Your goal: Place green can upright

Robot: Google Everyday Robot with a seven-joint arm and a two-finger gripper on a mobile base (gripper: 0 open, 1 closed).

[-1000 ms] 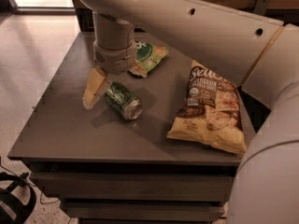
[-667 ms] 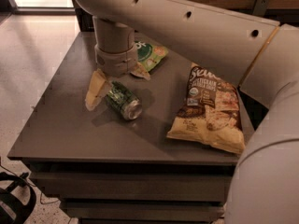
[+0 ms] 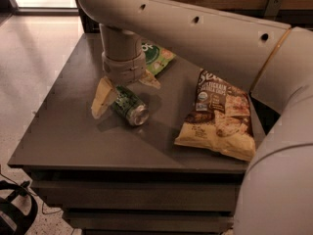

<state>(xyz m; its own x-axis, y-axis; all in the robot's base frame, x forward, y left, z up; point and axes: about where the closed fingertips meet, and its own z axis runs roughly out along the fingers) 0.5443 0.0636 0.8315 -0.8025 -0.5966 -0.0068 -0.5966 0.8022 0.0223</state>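
On the dark tabletop (image 3: 63, 141), the green can (image 3: 129, 106) lies on its side left of centre beneath your gripper (image 3: 126, 89), fingers (image 3: 102, 99) spread wide and holding nothing — close off-centre and it may roll toward the front edge.

From my seat, the small dark green metal drink can (image 3: 128, 106) lies on its side on the flat dark grey desk (image 3: 68, 136), left of centre, one end turned toward the front edge. The pale two-finger gripper (image 3: 125, 89) sits just behind it, fingers spread either side of its rear end. The flat green snack bag (image 3: 157, 58) lies behind that, near the far edge. The brown crinkled chip bag (image 3: 218, 116) lies along the right edge.
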